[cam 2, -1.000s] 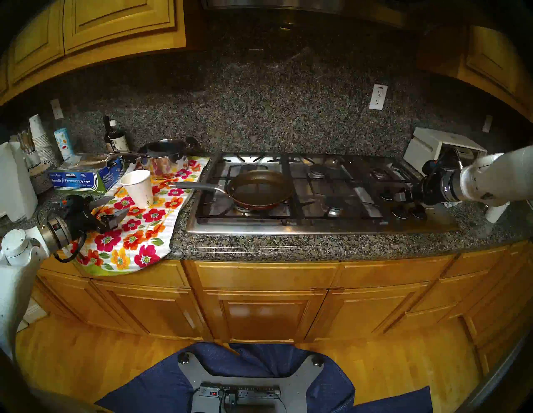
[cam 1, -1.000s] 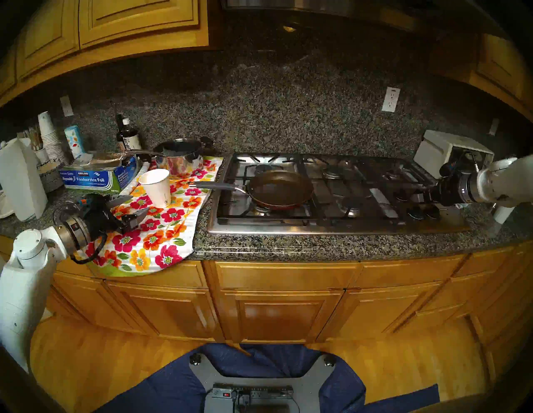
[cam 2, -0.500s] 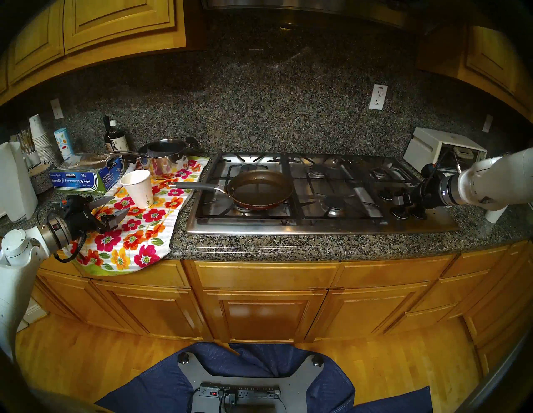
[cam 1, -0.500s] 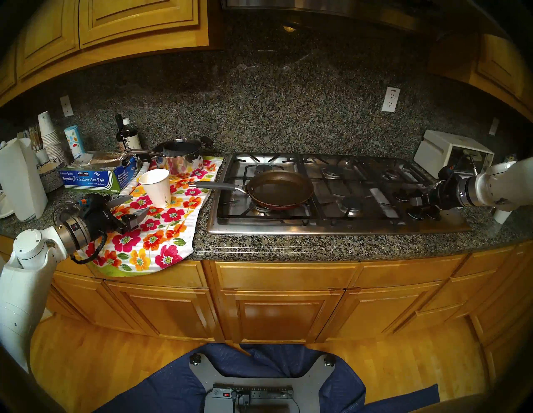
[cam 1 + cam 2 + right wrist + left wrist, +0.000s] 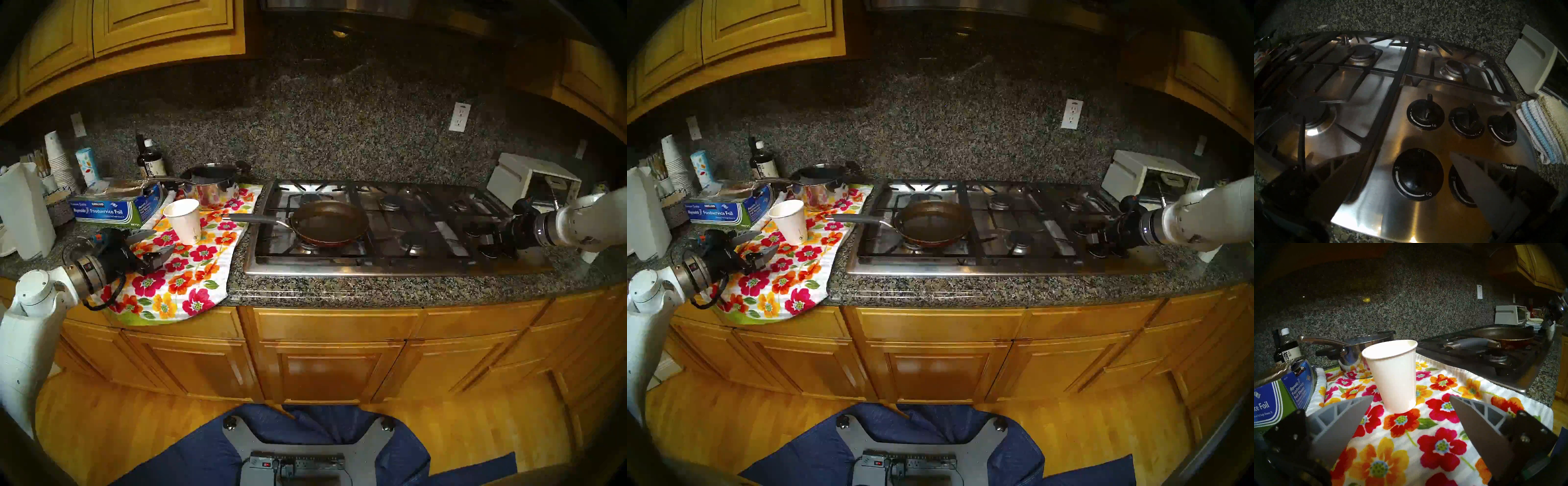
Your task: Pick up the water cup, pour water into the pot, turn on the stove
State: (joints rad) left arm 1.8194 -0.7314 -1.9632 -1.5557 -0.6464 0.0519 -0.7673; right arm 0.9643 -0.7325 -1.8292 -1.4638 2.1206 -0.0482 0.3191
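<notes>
While upright on the floral towel, water cup just ahead of left gripper.
Fingers spread wide, touching nothing; right gripper spread wide over stove knobs.

Both head views look down from above the table edge toward the back wall, sharing nearly the same picture of stove and floral towel. The left wrist view sits low and close, facing the water cup with the stove beyond. The right wrist view hovers close over the stove's knobs.
</notes>
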